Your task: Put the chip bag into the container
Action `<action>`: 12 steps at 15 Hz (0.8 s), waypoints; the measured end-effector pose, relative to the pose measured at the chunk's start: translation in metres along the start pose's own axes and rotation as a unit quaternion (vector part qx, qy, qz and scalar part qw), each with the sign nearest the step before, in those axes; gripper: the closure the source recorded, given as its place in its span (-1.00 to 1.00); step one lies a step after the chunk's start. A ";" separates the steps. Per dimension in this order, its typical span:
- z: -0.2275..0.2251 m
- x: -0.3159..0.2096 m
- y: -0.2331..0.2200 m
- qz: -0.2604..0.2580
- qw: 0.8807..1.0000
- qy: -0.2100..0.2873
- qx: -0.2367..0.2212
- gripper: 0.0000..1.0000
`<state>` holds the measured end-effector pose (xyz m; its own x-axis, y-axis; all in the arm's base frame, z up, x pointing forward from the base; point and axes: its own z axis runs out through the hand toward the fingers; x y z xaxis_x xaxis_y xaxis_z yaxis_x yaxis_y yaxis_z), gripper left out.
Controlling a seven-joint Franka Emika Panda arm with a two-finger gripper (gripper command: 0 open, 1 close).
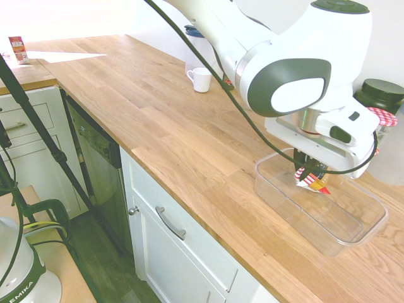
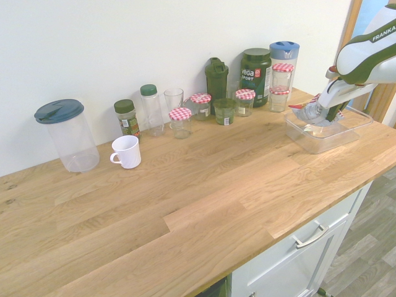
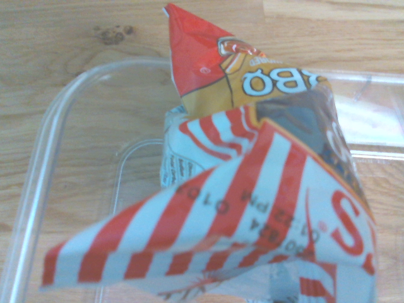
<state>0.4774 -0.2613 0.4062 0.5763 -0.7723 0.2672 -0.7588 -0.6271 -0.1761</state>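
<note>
My gripper (image 1: 310, 172) hangs over the clear plastic container (image 1: 278, 192) on the wooden counter and is shut on the chip bag (image 1: 314, 180). The crumpled bag, red-and-white striped with a yellow panel, dangles just inside the container's rim. From the other side the gripper (image 2: 320, 113) holds the chip bag (image 2: 307, 112) above the left part of the container (image 2: 312, 141). Up close, the chip bag (image 3: 252, 189) fills the wrist view with the container's rim (image 3: 44, 164) and floor behind it.
Behind the container stand red-checked-lid jars (image 2: 245, 101), a dark tub (image 2: 255, 68) and a blue-lidded bottle (image 2: 284, 59). Further left along the wall are more jars, a glass, a white mug (image 2: 126, 151) and a large clear pitcher (image 2: 67, 134). The counter's front edge runs close to the container.
</note>
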 end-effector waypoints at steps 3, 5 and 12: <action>0.013 0.000 0.016 0.001 1.000 -0.003 0.000 1.00; 0.019 -0.002 0.026 0.004 1.000 -0.006 0.001 -1.00; 0.027 -0.001 0.035 0.011 1.000 -0.014 0.004 -1.00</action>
<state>0.4590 -0.2853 0.3744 0.5676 -0.7885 0.2368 -0.7691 -0.6104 -0.1892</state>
